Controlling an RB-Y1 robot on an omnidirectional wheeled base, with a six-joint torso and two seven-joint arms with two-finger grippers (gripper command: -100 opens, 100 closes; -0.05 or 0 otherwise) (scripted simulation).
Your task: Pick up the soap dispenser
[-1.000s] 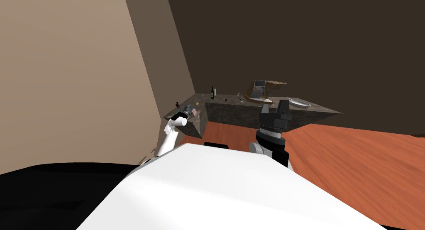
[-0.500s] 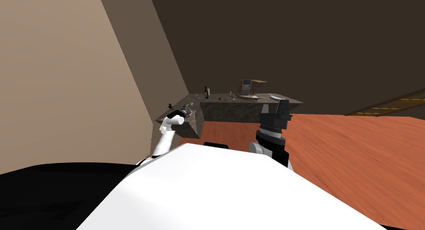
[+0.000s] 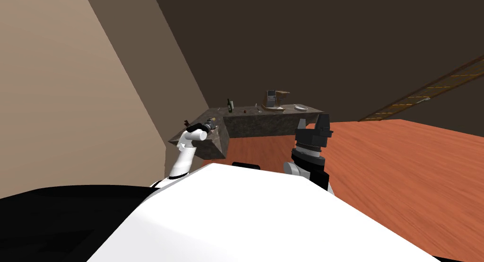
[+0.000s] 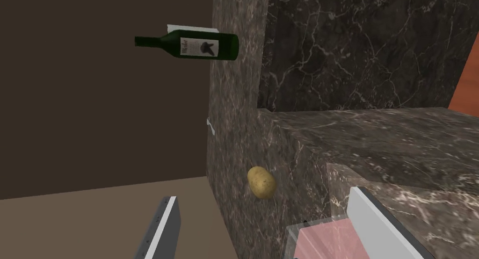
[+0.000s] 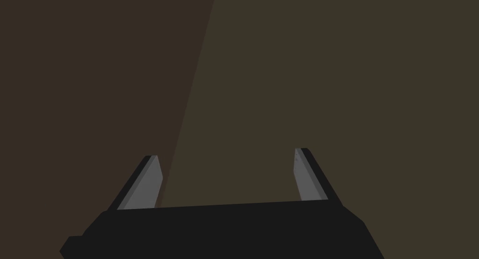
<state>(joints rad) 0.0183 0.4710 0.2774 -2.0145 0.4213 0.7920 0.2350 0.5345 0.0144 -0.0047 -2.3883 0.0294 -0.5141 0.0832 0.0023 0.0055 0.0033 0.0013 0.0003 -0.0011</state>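
Dark marble bench point(image 3: 255, 124) on reddish floor point(image 3: 401, 169), brown walls point(image 3: 307, 46), carries a green bottle point(image 4: 201, 45) and a potato point(image 4: 261, 182); the left gripper point(image 4: 263, 194) has its fingers spread with the pink soap dispenser point(image 4: 322, 240) partly behind one of them, and the right gripper point(image 5: 225, 153) fingers are spread too.

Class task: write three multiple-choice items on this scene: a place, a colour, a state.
1. Where does the potato lie? A: on the floor. B: on the dark marble counter. C: in a sink.
2. What colour is the bottle? A: red. B: white. C: green.
3. How is the right tool? A: open, empty. B: shut on the bottle. C: shut on the potato.
Key: B, the potato rests on the stone top; C, its glass is green; A, its fingers stand apart with nothing between.
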